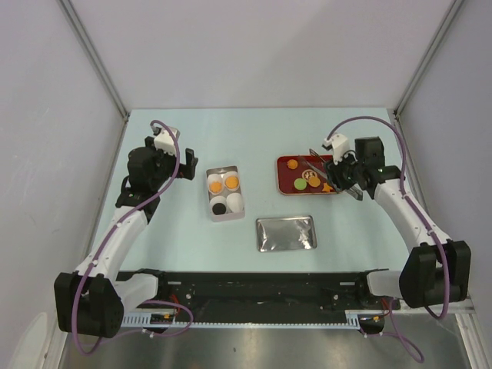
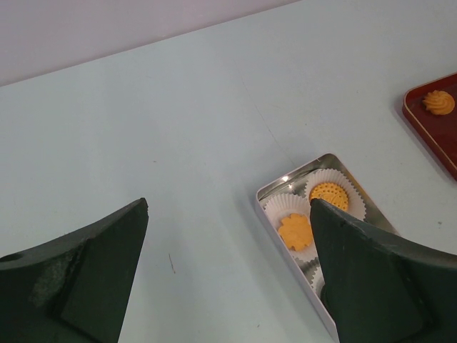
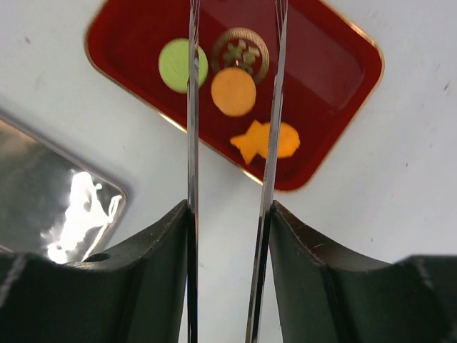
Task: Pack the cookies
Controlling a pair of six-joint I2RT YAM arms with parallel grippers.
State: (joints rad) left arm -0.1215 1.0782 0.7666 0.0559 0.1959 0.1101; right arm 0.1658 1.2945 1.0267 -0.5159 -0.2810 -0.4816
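Several cookies lie on the red tray (image 1: 286,184): a green round one (image 3: 175,64), a brown patterned one (image 3: 240,48), an orange round one (image 3: 233,91) and an orange fish (image 3: 265,141). An orange swirl cookie (image 2: 438,102) lies at the tray's far end. My right gripper (image 3: 228,214) holds metal tongs (image 3: 193,107); their blades stand apart above the orange round cookie. The open tin (image 1: 212,217) holds paper cups with two orange cookies (image 2: 329,193) (image 2: 295,230) and a black cookie (image 1: 219,207). My left gripper (image 2: 228,214) is open and empty, left of the tin.
The shiny tin lid (image 1: 286,233) lies in front of the tray, towards the arm bases; it also shows in the right wrist view (image 3: 57,193). One paper cup (image 1: 235,201) in the tin looks empty. Grey walls enclose the pale table.
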